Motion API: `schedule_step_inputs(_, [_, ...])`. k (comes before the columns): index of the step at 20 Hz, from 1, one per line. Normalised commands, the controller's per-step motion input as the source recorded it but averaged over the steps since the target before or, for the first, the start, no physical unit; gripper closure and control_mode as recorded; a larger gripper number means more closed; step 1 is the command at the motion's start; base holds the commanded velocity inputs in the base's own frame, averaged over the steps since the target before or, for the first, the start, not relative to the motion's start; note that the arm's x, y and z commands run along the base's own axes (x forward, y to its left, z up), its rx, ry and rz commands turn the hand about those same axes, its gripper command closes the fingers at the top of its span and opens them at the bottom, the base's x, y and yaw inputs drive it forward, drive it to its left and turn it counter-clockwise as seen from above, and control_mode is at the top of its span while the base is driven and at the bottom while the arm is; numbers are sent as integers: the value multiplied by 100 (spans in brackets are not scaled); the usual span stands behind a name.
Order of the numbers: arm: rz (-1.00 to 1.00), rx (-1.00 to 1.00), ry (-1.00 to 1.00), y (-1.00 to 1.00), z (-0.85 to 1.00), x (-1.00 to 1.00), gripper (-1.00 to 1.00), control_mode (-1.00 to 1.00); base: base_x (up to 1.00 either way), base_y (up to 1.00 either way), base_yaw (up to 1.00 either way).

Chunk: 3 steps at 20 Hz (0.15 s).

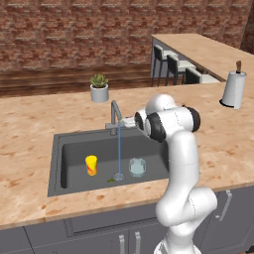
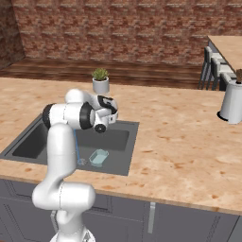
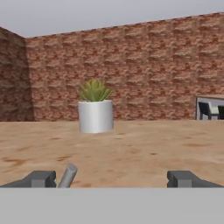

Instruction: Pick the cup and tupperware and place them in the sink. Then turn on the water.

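One cup (image 1: 91, 165), one tupperware (image 1: 137, 167) — both in sink (image 1: 64, 141), one water (image 1: 118, 154) stream

Counter (image 1: 34, 129) holds plant (image 1: 99, 88) (potted), towel roll (image 1: 234, 89)

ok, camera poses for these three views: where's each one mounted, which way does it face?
Left base view: behind-left of the arm, looking down at the sink, cup, tupperware, running water; arm at lower right.
Right base view: behind-right, same sink; arm at lower left.
Hand view: on the hand, level across the counter at the potted plant; open gripper.
Shared: plant, brick wall.
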Motion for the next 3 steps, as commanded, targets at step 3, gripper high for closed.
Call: schedule_step_inputs(3, [0,0,0,-55,0,0,-100,-100,0,0,0])
